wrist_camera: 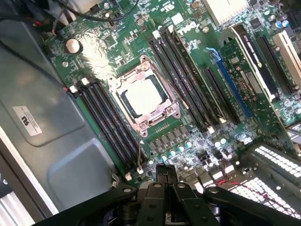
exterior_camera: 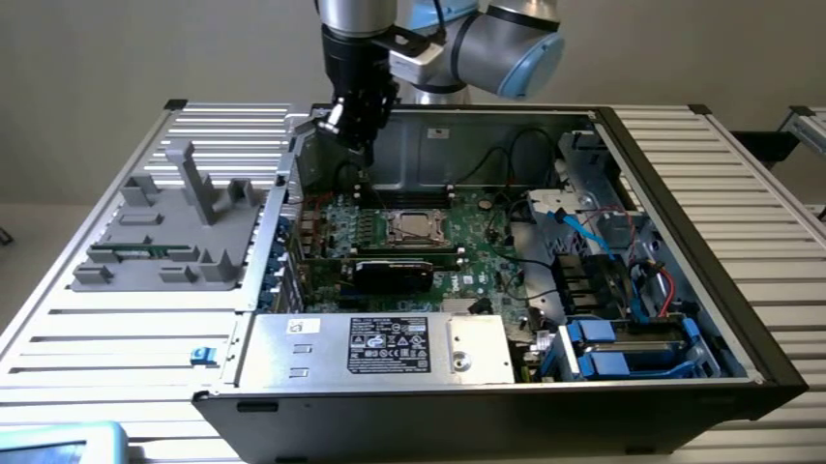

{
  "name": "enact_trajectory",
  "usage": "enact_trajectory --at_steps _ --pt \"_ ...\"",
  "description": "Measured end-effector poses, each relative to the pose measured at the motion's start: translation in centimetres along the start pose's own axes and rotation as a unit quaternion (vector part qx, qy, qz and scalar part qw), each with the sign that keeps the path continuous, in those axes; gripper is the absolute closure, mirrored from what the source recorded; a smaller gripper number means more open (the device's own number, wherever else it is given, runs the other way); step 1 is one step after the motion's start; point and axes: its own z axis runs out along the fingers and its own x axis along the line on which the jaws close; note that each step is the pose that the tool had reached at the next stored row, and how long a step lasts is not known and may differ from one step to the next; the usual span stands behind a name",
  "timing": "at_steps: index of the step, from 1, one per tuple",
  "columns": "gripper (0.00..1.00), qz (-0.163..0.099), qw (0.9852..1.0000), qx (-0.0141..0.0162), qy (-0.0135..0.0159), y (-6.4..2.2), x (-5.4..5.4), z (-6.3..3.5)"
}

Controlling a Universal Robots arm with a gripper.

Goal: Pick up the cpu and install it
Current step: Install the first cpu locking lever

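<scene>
I see the cpu (wrist_camera: 143, 95) lying flat, its pale silver-grey top facing up. It sits squarely inside the open metal socket frame (wrist_camera: 155, 121), level and not tilted.

Open computer case (exterior_camera: 452, 418) in the middle of the table (exterior_camera: 761, 193), green motherboard (wrist_camera: 108, 42) inside, labelled power supply (exterior_camera: 387, 346) along its front; grey plastic fixture (exterior_camera: 162, 237) by the table's edge, the exterior view's left.

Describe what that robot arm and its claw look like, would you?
The arm is a silver-grey metal tube with rounded grey joints and a light blue cap. Its gripper is all black: bolted, angular linkages narrowing to two slim fingers. Thin black cables run beside the wrist.
</scene>
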Motion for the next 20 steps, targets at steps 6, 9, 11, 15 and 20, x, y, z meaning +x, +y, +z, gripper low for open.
enact_trajectory --at_steps 6,9,11,15,20 --pt "0.89 0.050 0.9987 -0.0016 0.0024 0.00 0.00 0.05" --pt "0.89 0.076 0.9971 -0.0025 0.0037 0.00 0.00 0.06" --pt "0.89 0.093 0.9956 -0.0030 0.0046 0.00 0.00 0.08" --pt "0.89 0.127 0.9919 -0.0041 0.0062 0.00 0.00 0.09" --pt "0.89 0.169 0.9855 -0.0055 0.0083 0.01 0.00 0.10"
